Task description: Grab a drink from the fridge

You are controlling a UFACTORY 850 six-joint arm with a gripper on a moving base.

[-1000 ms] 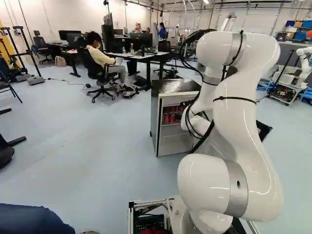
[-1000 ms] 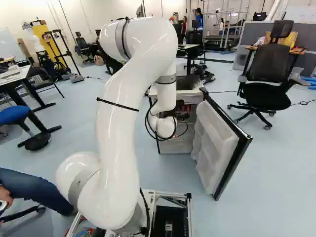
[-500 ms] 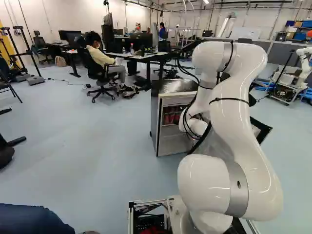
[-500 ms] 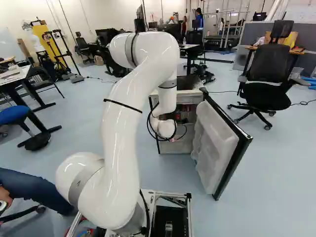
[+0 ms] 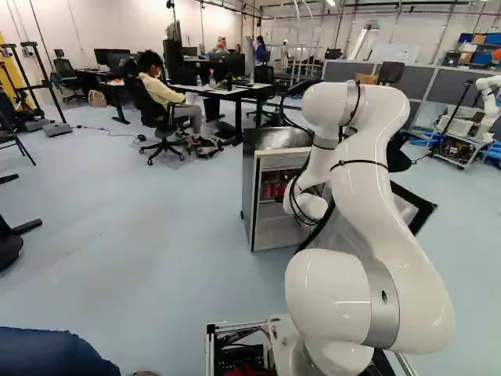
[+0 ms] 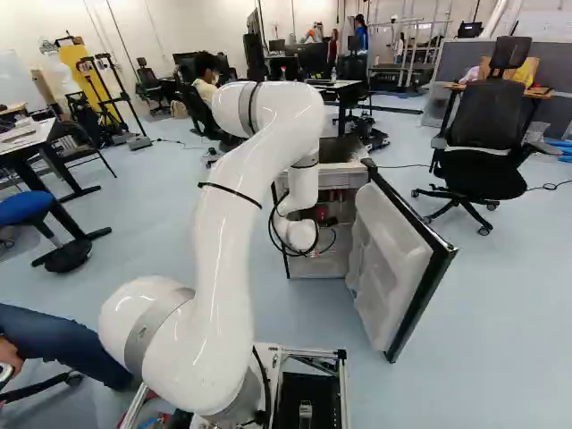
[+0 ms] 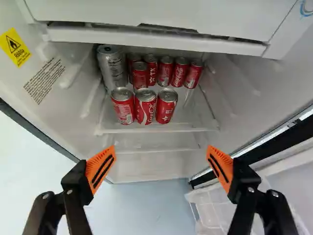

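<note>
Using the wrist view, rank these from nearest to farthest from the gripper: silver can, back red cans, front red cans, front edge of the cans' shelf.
1. Shelf's front edge, ahead of the gripper.
2. Front red cans, just behind that edge.
3. Back red cans and silver can, deeper in, side by side: too close to call.

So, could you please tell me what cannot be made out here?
Wrist view: base of the silver can, behind the front red cans.
Wrist view: fine text on the wall label, too small.
Left base view: much of the fridge door, behind the arm.
</note>
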